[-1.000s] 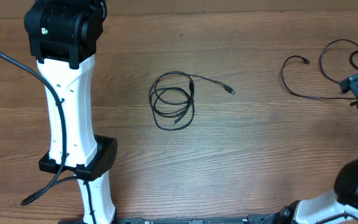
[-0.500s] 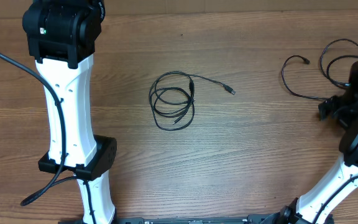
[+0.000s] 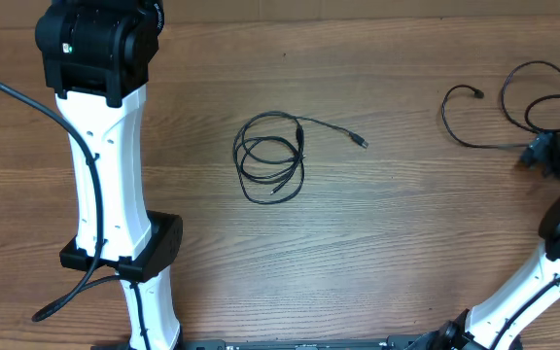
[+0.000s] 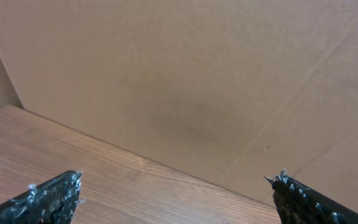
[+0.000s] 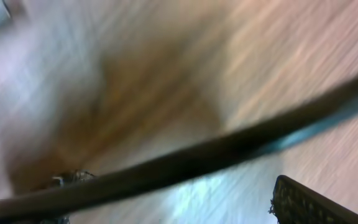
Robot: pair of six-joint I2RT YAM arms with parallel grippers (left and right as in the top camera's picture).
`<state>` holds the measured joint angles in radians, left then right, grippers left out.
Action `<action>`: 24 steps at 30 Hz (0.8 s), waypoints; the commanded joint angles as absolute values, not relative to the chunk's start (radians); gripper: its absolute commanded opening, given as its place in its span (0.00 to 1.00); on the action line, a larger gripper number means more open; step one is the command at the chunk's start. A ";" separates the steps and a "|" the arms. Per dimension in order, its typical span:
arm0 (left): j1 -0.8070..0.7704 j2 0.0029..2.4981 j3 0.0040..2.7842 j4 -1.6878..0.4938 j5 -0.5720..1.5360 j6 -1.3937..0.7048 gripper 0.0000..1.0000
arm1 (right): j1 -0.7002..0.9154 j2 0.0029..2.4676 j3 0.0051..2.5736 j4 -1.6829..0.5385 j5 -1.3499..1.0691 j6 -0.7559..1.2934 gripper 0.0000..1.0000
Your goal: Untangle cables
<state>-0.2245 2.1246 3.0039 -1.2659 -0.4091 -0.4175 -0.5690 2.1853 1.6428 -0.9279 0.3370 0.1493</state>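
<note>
One thin black cable [image 3: 270, 165] lies coiled mid-table, its plug end [image 3: 362, 142] stretched to the right. A second cable [image 3: 474, 136] loops at the far right, partly under my right arm. My right gripper [image 3: 544, 154] hovers at that cable's lower run. In the blurred right wrist view the cable [image 5: 229, 146] crosses diagonally just above the wide-apart fingertips, and the gripper [image 5: 173, 194] is open. My left gripper [image 4: 178, 186] is open and holds nothing, facing a cardboard wall at the table's back edge.
The left arm [image 3: 105, 165] stands along the table's left side, its own thick black wire [image 3: 27, 92] trailing off to the left. A brown cardboard wall [image 4: 185, 93] rises behind the table. The right arm's base link [image 3: 523, 311] crosses the lower right corner.
My right arm swung in from the right edge; its gripper went left and toward the front, then back right beside the right cable. Coiled cable and left arm unchanged.
</note>
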 commanded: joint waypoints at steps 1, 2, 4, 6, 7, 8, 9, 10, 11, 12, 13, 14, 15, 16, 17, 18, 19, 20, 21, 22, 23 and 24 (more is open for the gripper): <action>-0.223 2.106 3.006 -1.252 -0.390 -0.435 1.00 | -0.586 2.183 1.645 -0.836 0.302 0.015 1.00; -0.223 2.106 3.006 -1.251 -0.390 -0.435 0.99 | -0.587 2.183 1.645 -0.807 0.281 -0.001 1.00; -0.223 2.106 3.006 -1.252 -0.390 -0.435 1.00 | -0.587 2.183 1.645 -0.746 0.242 -0.013 0.99; -0.223 2.106 3.006 -1.251 -0.390 -0.435 0.99 | -0.587 2.183 1.645 -0.708 0.214 -0.018 0.99; -0.223 2.106 3.006 -1.251 -0.390 -0.435 0.99 | -0.587 2.183 1.645 -0.693 0.197 -0.029 0.99; -0.223 2.106 3.006 -1.251 -0.390 -0.435 0.99 | -0.587 2.183 1.645 -0.677 0.186 -0.035 0.99; -0.223 2.106 3.006 -1.251 -0.390 -0.435 1.00 | -0.587 2.183 1.645 -0.657 0.180 -0.035 0.99; -0.223 2.106 3.006 -1.252 -0.390 -0.435 0.99 | -0.587 2.183 1.645 -0.639 0.180 -0.035 0.99; -0.223 2.106 3.006 -1.251 -0.390 -0.435 1.00 | -0.587 2.183 1.645 -0.624 0.180 -0.035 0.99; -0.223 2.106 3.006 -1.251 -0.390 -0.435 1.00 | -0.587 2.183 1.645 -0.607 0.180 -0.035 0.99; -0.223 2.106 3.006 -1.251 -0.390 -0.435 1.00 | -0.587 2.183 1.645 -0.595 0.180 -0.035 0.99; -0.223 2.106 3.006 -1.251 -0.390 -0.435 1.00 | -0.587 2.183 1.645 -0.582 0.179 -0.035 0.99; -0.223 2.106 3.006 -1.249 -0.390 -0.435 0.99 | -0.587 2.183 1.645 -0.568 0.178 -0.036 0.99; -0.223 2.106 3.006 -1.248 -0.390 -0.435 1.00 | -0.587 2.183 1.645 -0.565 0.178 -0.036 0.99; -0.223 2.106 3.006 -1.248 -0.390 -0.435 1.00 | -0.587 2.183 1.645 -0.566 0.178 -0.035 0.99; -0.223 2.106 3.006 -1.249 -0.389 -0.435 1.00 | -0.587 2.183 1.645 -0.572 0.178 -0.035 1.00; -0.224 2.106 3.006 -1.250 -0.381 -0.435 1.00 | -0.587 2.183 1.645 -0.585 0.178 -0.035 1.00; -0.224 2.106 3.006 -1.250 -0.367 -0.435 0.99 | -0.587 2.183 1.651 -0.615 0.178 -0.034 1.00; -0.223 2.106 3.006 -1.250 -0.357 -0.435 1.00 | -0.584 2.183 1.659 -0.654 0.178 -0.027 1.00; -0.223 2.106 3.006 -1.252 -0.348 -0.435 1.00 | -0.582 2.183 1.669 -0.701 0.178 -0.014 1.00; -0.223 2.106 3.006 -1.253 -0.346 -0.435 1.00 | -0.579 2.183 1.677 -0.745 0.178 0.007 0.99; -0.223 2.106 3.006 -1.256 -0.347 -0.434 1.00 | -0.572 2.181 1.692 -0.833 0.178 0.051 1.00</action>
